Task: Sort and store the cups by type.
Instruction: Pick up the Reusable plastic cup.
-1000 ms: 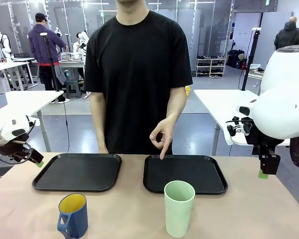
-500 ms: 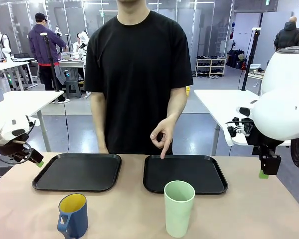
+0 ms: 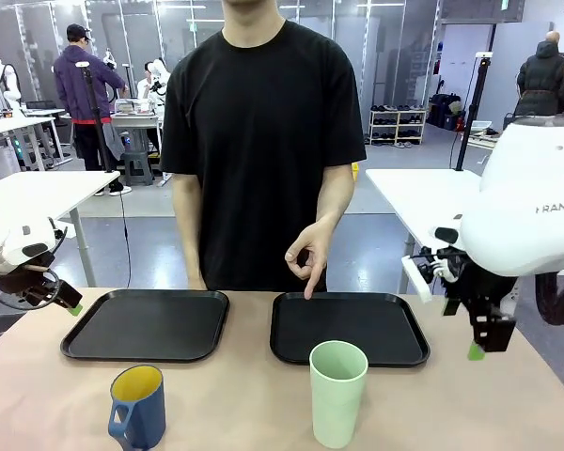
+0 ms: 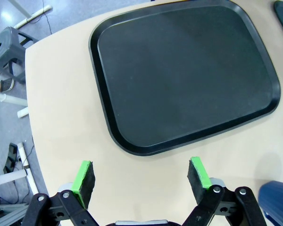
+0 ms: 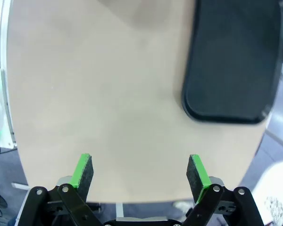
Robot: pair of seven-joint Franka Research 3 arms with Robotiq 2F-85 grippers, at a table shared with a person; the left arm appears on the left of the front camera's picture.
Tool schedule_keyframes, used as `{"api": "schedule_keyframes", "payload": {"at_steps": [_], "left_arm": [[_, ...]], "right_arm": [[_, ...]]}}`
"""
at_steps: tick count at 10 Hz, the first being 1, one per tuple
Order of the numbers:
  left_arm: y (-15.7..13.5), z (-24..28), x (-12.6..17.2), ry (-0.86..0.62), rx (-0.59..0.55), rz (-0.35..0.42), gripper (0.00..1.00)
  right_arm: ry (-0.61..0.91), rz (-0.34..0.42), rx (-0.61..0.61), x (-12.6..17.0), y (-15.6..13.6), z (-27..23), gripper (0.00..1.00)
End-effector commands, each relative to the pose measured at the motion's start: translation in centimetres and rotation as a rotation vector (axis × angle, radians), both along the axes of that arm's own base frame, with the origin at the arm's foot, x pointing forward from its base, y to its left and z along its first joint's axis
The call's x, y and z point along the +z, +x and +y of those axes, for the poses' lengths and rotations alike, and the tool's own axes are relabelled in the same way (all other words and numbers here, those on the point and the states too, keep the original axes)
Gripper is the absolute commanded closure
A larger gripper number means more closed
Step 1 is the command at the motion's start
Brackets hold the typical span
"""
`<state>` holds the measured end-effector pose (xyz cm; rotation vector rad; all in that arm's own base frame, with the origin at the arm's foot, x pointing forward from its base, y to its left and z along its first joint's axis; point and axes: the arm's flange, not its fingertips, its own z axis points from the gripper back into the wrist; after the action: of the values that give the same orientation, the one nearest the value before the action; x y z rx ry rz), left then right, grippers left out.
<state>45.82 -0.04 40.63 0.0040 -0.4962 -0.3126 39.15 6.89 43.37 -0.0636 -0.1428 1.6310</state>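
Our left end effector [image 4: 141, 176] hovers over the beige counter [image 3: 451, 404] with its green-padded fingers spread wide and nothing between them. Just ahead of its fingertips lies a black rectangular plastic tray [image 4: 184, 75], flat and bare. The short dark blue mug [image 3: 138, 409], with a handle and a yellow inside, stands upright on the counter off to one side of this end effector, near one finger in the wrist view and outside the tray. Our right end effector [image 3: 462, 329] hangs above the counter near its edge, fingers likewise spread and empty, and a second black tray [image 3: 348, 327] lies ahead of it and off to one side. The tall pale mint-green handleless tumbler [image 3: 338, 393] stands upright on the counter just beside that second tray's near rim, apart from the right end effector. A person's hand [image 3: 307, 258] points one finger down at the second tray's far rim.
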Motion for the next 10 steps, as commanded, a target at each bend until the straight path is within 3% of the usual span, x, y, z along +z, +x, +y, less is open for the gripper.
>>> {"api": "schedule_keyframes", "payload": {"at_steps": [1,6,7,10], "left_arm": [[-0.1,0.2,0.2,0.000,-0.004,-0.006,0.00],[-0.1,0.2,0.2,0.000,-0.004,-0.006,0.00],[-0.1,0.2,0.2,0.000,-0.004,-0.006,0.00],[-0.1,0.2,0.2,0.000,-0.004,-0.006,0.00]], "right_arm": [[0.101,0.029,0.050,-2.7,0.9,-0.1,0.00],[0.397,0.007,0.138,-7.5,0.9,0.7,0.00],[0.517,0.026,0.222,-8.2,0.9,0.2,0.00],[0.713,0.090,0.291,-10.7,1.6,-1.8,0.00]]}}
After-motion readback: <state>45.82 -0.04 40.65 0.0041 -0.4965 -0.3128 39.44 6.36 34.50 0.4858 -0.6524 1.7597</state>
